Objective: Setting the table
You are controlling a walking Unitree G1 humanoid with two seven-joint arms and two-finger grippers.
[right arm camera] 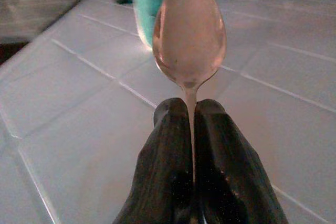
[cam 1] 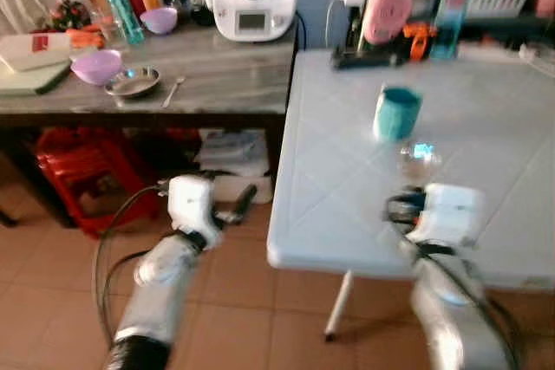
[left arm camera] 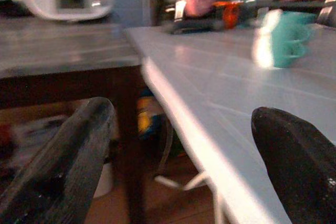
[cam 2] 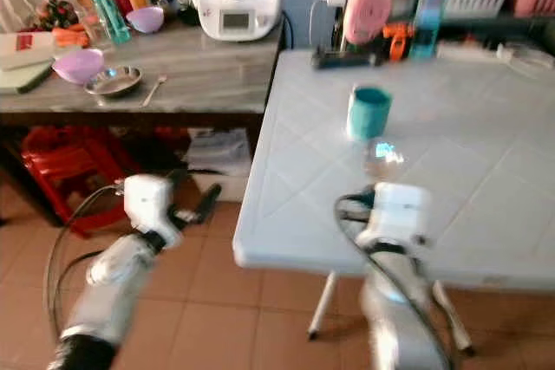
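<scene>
Steel spoon (right arm camera: 189, 35) stood pinched by its handle in the right claw (right arm camera: 191, 124) over the white bench (cam 1: 347, 171), bowl pointing straight ahead at the teal cup (cam 1: 397, 112), while the left claw (left arm camera: 184, 156) hung wide and empty off the bench's edge.

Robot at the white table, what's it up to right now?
It's setting the table. The right hand is shut on the handle of a metal spoon, holding it above the white tiled table, just short of the teal cup. The left hand is open and holds nothing, out over the floor beside the table's edge. A steel bowl and another spoon wait on the grey counter.
</scene>
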